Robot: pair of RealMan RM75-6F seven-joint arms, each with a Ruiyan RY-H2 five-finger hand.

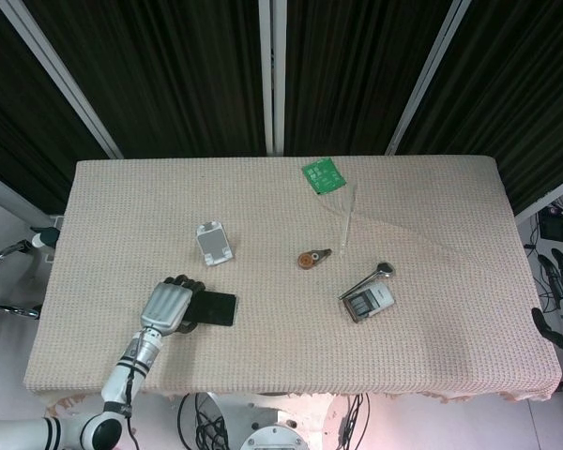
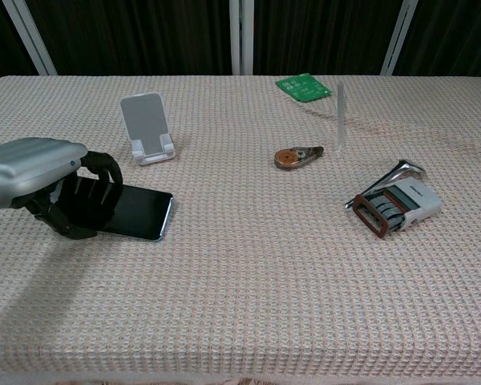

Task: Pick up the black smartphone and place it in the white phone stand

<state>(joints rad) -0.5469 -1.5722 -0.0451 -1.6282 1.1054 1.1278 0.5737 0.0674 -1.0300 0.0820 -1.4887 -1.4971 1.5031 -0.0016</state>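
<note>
curled over the near end of the flat black smartphone (image 2: 132,212), left hand (image 2: 52,188) apparently clasping it for lifting toward the upright white phone stand (image 2: 147,127).

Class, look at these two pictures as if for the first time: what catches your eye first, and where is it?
The left hand at the table's near left, its fingers curled over one end of the black smartphone lying flat. Just beyond stands the empty white phone stand. To the right lie a green card and a tape dispenser.
</note>
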